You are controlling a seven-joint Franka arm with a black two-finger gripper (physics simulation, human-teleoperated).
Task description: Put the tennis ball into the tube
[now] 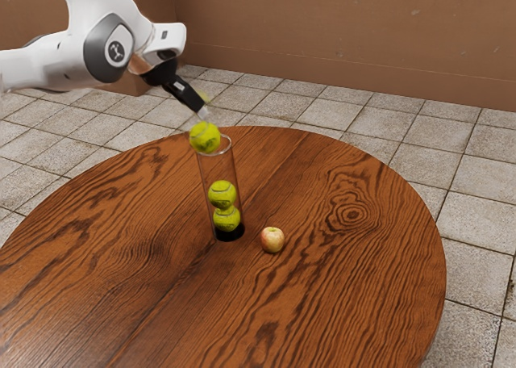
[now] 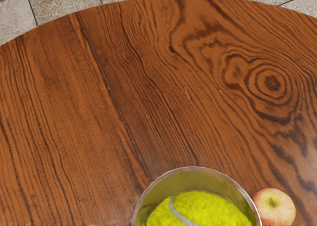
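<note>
Just above the clear tube's mouth is my gripper (image 1: 203,113), tilted down from the upper left in the exterior view. A tennis ball (image 1: 205,137) sits at the tube's rim, just below the gripper and apart from it as far as I can see. The upright tube (image 1: 203,174) has a black base and holds two more tennis balls, an upper one (image 1: 222,194) and a lower one (image 1: 226,219). In the wrist view, the tube's round rim (image 2: 193,168) surrounds a yellow-green ball (image 2: 208,208), partly cut off by the lower edge.
A red-yellow apple (image 1: 272,240) lies on the round wooden table (image 1: 347,287), close to the tube's base at the exterior view's right. In the wrist view the apple (image 2: 275,207) appears beside the rim. Tiled floor and a brown wall lie beyond the table's curved edge.
</note>
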